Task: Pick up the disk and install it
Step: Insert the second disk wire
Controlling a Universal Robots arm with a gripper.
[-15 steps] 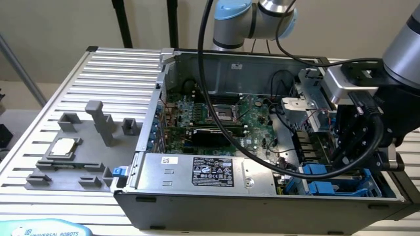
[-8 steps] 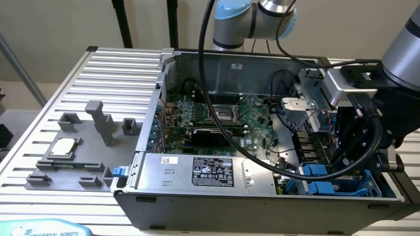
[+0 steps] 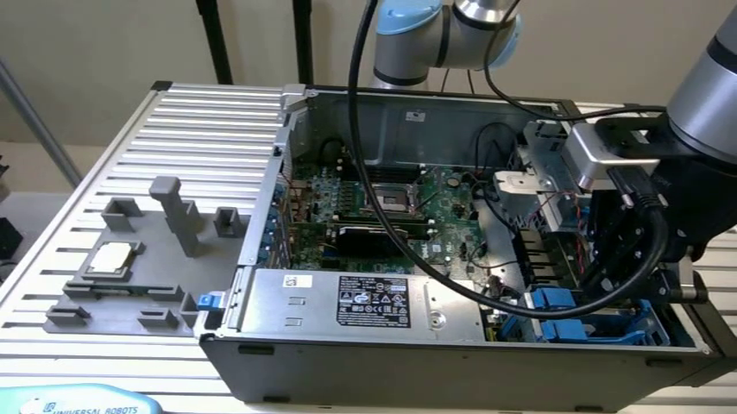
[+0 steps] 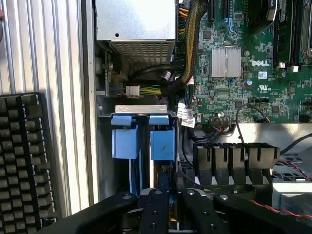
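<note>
Install step: hand (image 4: 163, 202) pinching disk (image 4: 162, 144) edge-on in drive bay (image 4: 136, 109) at case (image 3: 345, 349) corner; straight, aligned seating likely needed.

The Universal Robots arm (image 3: 702, 103) comes in from the exterior view's right, its grey forearm angled down over the open computer case, with a silver wrist block (image 3: 599, 151) and black cables looping below it. In the wrist view the gripper (image 4: 168, 195) points down into the case, its black linkage arms spreading to either side. The two fingers (image 4: 163, 187) stand close together, seemingly closed on a thin blue-edged part, though the contact is hard to make out.
</note>
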